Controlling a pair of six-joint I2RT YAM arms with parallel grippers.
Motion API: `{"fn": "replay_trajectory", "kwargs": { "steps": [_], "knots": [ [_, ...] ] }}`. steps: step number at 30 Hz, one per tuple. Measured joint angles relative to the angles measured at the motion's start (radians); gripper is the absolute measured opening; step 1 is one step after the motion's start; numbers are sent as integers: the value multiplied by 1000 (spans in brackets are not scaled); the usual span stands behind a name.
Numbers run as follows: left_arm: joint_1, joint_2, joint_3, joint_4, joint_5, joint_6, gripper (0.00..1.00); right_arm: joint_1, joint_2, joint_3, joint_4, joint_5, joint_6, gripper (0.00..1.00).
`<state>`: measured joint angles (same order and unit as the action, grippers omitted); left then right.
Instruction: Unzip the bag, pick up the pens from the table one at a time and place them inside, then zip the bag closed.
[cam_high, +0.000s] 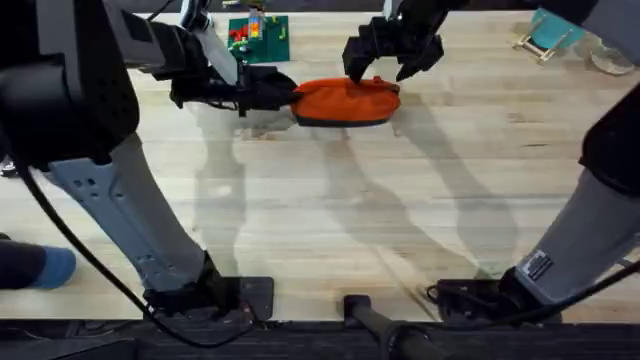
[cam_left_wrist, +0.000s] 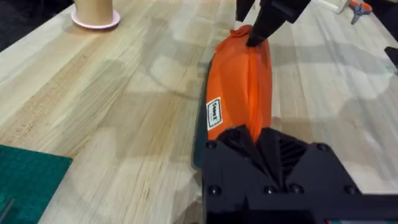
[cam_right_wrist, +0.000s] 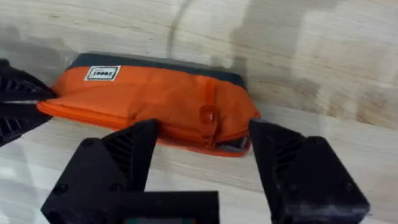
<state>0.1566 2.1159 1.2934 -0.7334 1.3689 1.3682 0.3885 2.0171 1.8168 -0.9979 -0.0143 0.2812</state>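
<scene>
One orange bag lies on the table toward its far side, long axis running left to right, dark bottom edge facing the arms' bases. A small white label sits on the side of the bag near its left end.

Two arms reach to the bag, one at each end. The left gripper is clenched on the left end of the bag; in the left wrist view the orange fabric runs straight into the black fingers and is pinched between them. The right gripper hangs over the right end of the bag with its two fingers spread apart. In the right wrist view these fingers straddle the zipper line, and one orange zipper pull lies on the fabric between them, untouched. Whether the zipper is fully closed cannot be told.

Other items, one each: a green board with small coloured parts behind the left gripper, a cardboard roll on a pale base, and a teal object at the far right of the table.
</scene>
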Motion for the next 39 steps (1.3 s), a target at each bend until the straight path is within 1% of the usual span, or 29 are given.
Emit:
{"fn": "replay_trajectory", "kwargs": {
  "steps": [4, 11, 16, 19, 25, 28, 30, 35, 37, 39],
  "knots": [
    [0, 0, 0, -1, 0, 0, 41, -1, 7, 1, -2, -1, 7, 870],
    [0, 0, 0, -15, 0, 0, 41, -5, 52, 6, 2, -6, 39, 870],
    [-1, 0, 0, -16, 0, -1, 41, -6, 54, 6, 3, -8, 64, 870],
    [-1, 0, 0, -17, 0, 0, 41, -6, 54, 6, 6, -8, 73, 848],
    [-1, 0, 0, -18, 0, 0, 41, -8, 54, 6, 12, -12, 83, 604],
    [-1, 0, 0, -18, 0, 0, 41, -8, 55, 6, 16, -13, 85, 457],
    [-1, 0, 0, -18, 0, 0, 41, -8, 54, 6, 17, -13, 86, 406],
    [-1, 0, 0, -18, 0, 0, 41, -8, 54, 6, 17, -12, 86, 408],
    [-1, 0, 0, -18, 0, 0, 41, -8, 54, 6, 13, -9, 86, 493],
    [-1, 0, 0, -18, 0, 0, 41, -10, 54, 6, 13, -8, 86, 499]
  ]
}}
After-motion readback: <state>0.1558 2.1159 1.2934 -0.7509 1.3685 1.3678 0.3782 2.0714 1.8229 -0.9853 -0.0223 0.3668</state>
